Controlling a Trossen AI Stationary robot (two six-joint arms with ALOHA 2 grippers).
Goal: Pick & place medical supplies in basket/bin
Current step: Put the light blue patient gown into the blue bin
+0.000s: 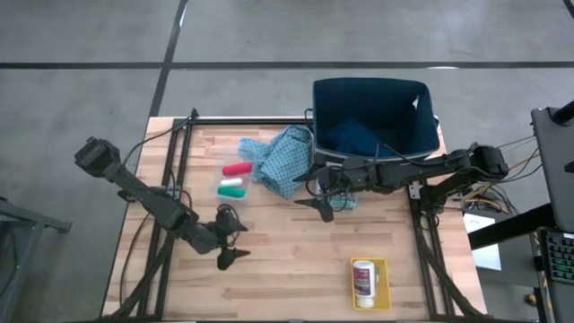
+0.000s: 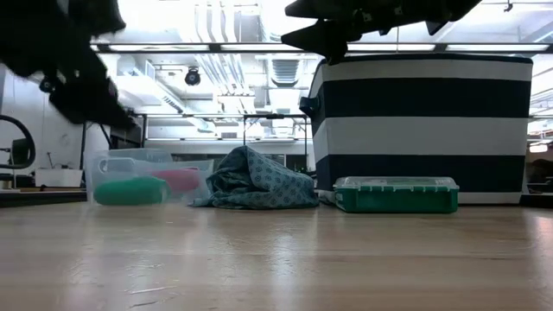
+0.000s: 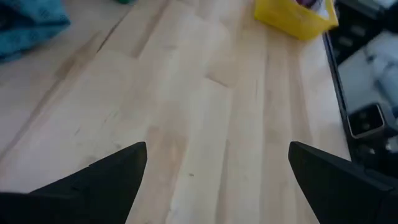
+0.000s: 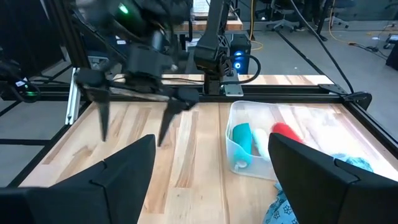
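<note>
The dark blue basket [image 1: 372, 117] stands at the table's far right, with the dark teal folded cloth [image 1: 354, 135] lying in it. The light-blue patterned cloth [image 1: 282, 163] lies crumpled on the table beside the basket. Red [image 1: 237, 169], white and green [image 1: 231, 190] cylinders lie in a clear tray [image 4: 249, 163]. The white pill bottle [image 1: 363, 278] lies in a yellow tray near the near edge. My left gripper [image 1: 239, 242] hovers open over bare table, left of centre. My right gripper [image 1: 316, 206] hovers open just near-side of the patterned cloth.
A green box with a clear lid [image 2: 396, 194] sits against the basket's near wall. Black frame rails [image 1: 179, 152] run along the table's left, far and right sides. Bare wood [image 1: 296, 260] lies between the two grippers and the yellow tray [image 1: 384, 285].
</note>
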